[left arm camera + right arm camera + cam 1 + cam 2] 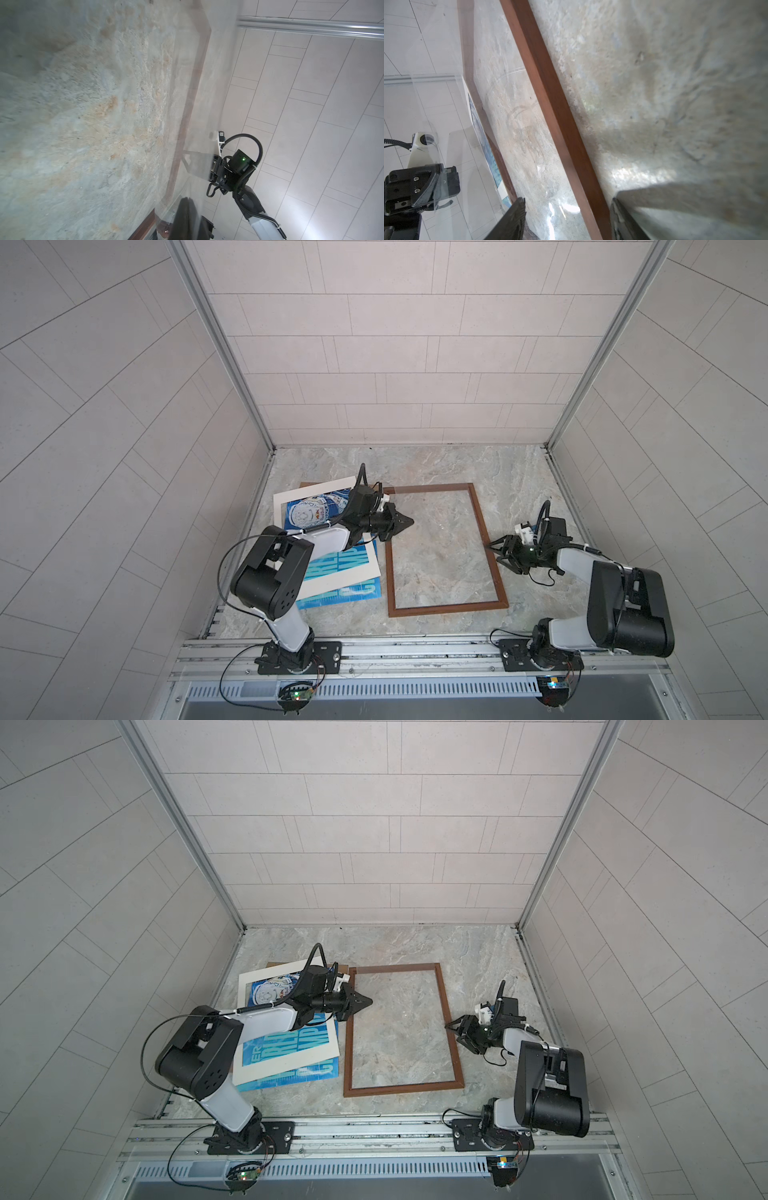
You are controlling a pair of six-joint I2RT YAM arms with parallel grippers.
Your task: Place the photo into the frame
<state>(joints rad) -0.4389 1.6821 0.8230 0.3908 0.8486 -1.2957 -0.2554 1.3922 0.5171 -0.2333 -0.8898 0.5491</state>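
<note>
- One marble-patterned table (436,464) carries everything, with pale tiled walls on three sides.
- The frame (449,609) lies flat near the middle, a thin dark-brown rectangle with bare table showing through its opening.
- A clear sheet (446,116) is easy to miss in both top views. The wrist views pick up its glare and curved edge over the frame, where it lies tilted with its left side raised.
- The photo (345,597) is face up on the left of the table, just beside the frame's left rail and not in it. Its blue lettering and white helmet are in plain sight.
- A white mat (316,489) lies askew on top of the photo, leaving the print's near edge uncovered.
- A sliver of brown board (306,485) pokes out from under the far end of that pile.
- The left gripper (409,521) is pinched tight on the clear sheet's edge. Its arm reaches across the photo, so the print lies under its wrist. Its tips are past the print's right edge, above the frame's left rail.
- The right gripper (566,207) is at the frame's right rail, jaws spread with the rail between them. It is well apart from the photo, the whole frame lying between.
</note>
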